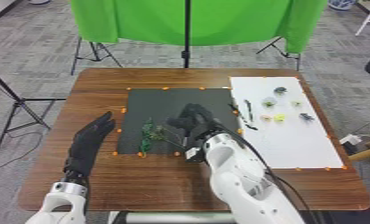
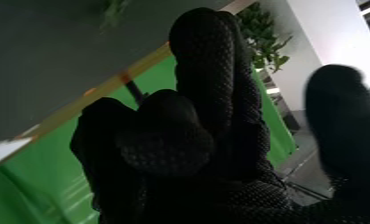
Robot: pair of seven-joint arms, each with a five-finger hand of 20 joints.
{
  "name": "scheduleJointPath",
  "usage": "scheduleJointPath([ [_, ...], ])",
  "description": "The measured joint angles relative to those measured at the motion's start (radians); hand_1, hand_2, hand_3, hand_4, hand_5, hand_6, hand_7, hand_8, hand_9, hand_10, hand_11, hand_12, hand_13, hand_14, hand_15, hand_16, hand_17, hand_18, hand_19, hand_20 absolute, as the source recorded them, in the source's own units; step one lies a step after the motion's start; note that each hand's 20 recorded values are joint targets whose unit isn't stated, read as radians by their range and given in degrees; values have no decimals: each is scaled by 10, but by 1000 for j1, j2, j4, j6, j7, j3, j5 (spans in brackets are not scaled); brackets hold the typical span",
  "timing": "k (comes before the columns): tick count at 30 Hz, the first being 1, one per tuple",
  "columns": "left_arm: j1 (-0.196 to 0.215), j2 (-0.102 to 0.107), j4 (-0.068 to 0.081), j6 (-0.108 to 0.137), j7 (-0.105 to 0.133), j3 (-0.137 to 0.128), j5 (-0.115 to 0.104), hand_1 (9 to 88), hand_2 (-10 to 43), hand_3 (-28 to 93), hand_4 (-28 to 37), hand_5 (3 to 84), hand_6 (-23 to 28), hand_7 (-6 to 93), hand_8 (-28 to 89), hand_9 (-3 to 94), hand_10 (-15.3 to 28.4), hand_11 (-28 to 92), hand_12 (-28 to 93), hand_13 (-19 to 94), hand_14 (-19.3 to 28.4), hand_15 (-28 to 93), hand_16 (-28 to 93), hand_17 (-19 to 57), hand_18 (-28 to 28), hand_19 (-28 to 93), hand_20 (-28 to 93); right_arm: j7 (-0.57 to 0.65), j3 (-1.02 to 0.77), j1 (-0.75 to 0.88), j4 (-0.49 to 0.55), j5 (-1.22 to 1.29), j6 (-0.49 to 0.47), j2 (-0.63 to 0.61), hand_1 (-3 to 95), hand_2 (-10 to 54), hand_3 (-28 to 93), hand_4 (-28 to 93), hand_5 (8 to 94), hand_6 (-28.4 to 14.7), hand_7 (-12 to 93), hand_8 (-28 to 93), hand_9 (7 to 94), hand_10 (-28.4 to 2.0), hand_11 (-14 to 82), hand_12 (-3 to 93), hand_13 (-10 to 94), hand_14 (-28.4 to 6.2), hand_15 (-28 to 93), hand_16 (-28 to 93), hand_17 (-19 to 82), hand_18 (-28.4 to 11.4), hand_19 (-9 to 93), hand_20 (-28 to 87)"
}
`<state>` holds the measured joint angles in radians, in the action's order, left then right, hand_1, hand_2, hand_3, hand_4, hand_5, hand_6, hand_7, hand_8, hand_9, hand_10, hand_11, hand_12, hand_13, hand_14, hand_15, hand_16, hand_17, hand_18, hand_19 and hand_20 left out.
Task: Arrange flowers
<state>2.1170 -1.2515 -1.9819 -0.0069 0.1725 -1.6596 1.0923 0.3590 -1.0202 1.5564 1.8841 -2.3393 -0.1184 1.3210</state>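
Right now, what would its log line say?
Right hand over dark mat; left hand over brown table; greenery on mat; flowers on white sheet

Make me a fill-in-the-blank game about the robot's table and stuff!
The cloth hanging behind the table is colored ____.
The small flowers lie on a sheet colored ____.
The robot's ____ hand is over the dark mat.

Missing words: green; white; right.
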Motion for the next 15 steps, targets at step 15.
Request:
scheduleJointPath([
  [15,2,-2,-1,0,0,-1,0,207,-74,683,-211,428,12,58,-55,422,110,77,132,288,126,75,6,17,94,6,149,80,-48,46,50,27,-183,-74,224,157,669,59,799,-36,155,-76,921,-145,365,264,925,-46,620,327,682,-134,932,632],
])
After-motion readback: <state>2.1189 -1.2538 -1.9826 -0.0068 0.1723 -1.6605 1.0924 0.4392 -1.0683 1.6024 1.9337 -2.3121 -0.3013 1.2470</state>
